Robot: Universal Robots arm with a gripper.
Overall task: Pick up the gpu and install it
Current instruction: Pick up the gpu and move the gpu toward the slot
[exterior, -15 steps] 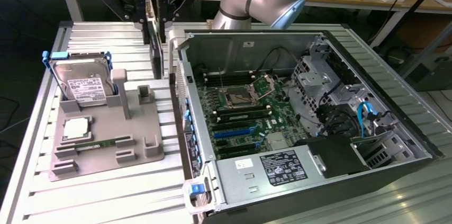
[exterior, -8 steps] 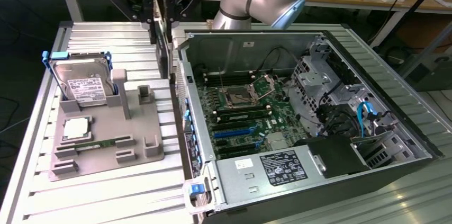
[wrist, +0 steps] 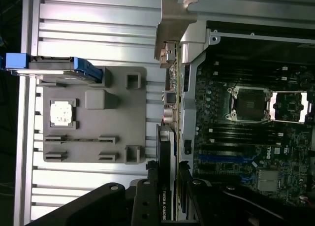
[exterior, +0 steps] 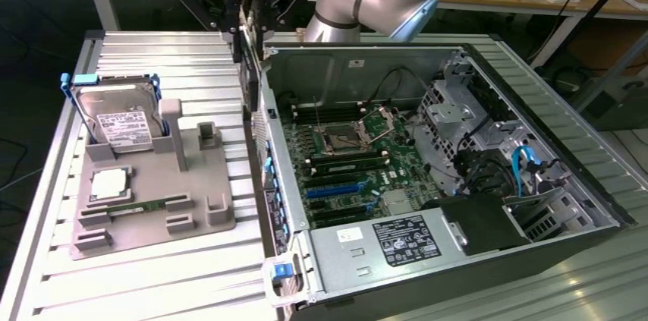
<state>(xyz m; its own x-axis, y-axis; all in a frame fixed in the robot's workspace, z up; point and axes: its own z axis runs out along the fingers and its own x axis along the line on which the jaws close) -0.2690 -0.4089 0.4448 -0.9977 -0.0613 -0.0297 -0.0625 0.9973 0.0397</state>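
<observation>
Wrist view: the arm's jaws are clenched on the gpu (wrist: 164, 154), held edge-on along the rear wall of the open computer case (exterior: 405, 59), its metal bracket (wrist: 173, 34) leading. The grey parts holder (exterior: 152, 199) sits beside it on the bench (exterior: 152, 283). Pickup appears complete, but no card is seated on the motherboard (wrist: 246, 147), so installation remains.

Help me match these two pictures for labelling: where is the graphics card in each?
Exterior view: graphics card hangs upright just outside the computer case, on the exterior view's left of it.
Wrist view: edge-on in the fingers, between case wall and grey tray.
Shared landmark: grey tray.
</observation>
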